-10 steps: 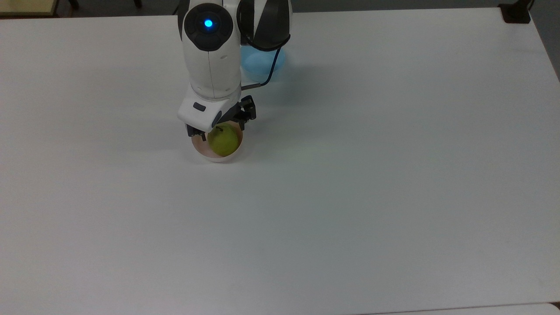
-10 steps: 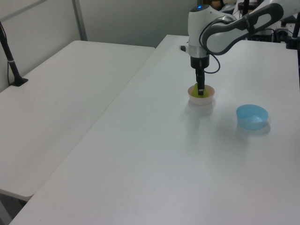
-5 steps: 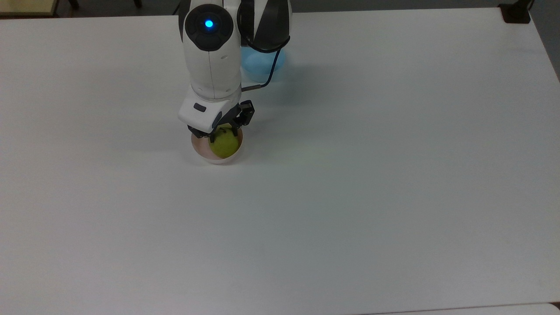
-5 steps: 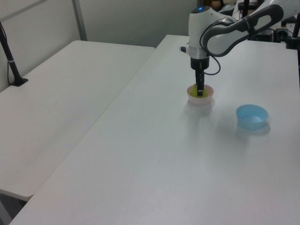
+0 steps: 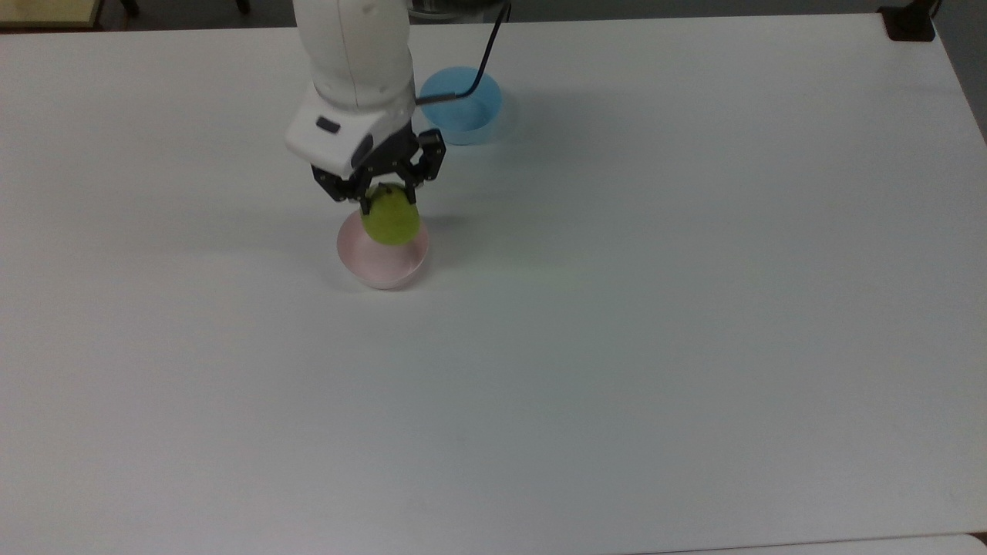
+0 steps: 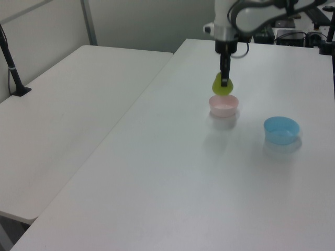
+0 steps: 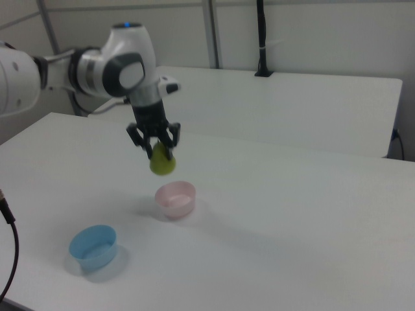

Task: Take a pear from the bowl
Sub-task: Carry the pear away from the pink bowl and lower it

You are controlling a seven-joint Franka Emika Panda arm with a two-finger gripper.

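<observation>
Top view: the pear (image 5: 391, 217) sits between the two black fingers of the jaws, which are clamped on its upper part, so most of the fruit hangs below them. The pink bowl (image 5: 382, 262) lies under the jaws on the white worktop (image 5: 655, 308), partly covered by the pear. The blue bowl (image 5: 461, 114) stands beyond the jaws, toward the top view's upper right, well apart from them. The white arm (image 5: 353, 54) comes down from the top view's upper edge.

Left view: the pear (image 6: 222, 85) hangs in the jaws, clear above the pink bowl (image 6: 224, 105), with a gap between them. The blue bowl (image 6: 281, 129) stands to the left view's right of the jaws, lower down.

Right view: the jaws grip the pear (image 7: 162, 161), held above and slightly to the right view's left of the pink bowl (image 7: 176, 197). The blue bowl (image 7: 94, 246) stands below and to the right view's left. The arm (image 7: 97, 68) reaches in from the right view's left, its wrist pointing straight down.
</observation>
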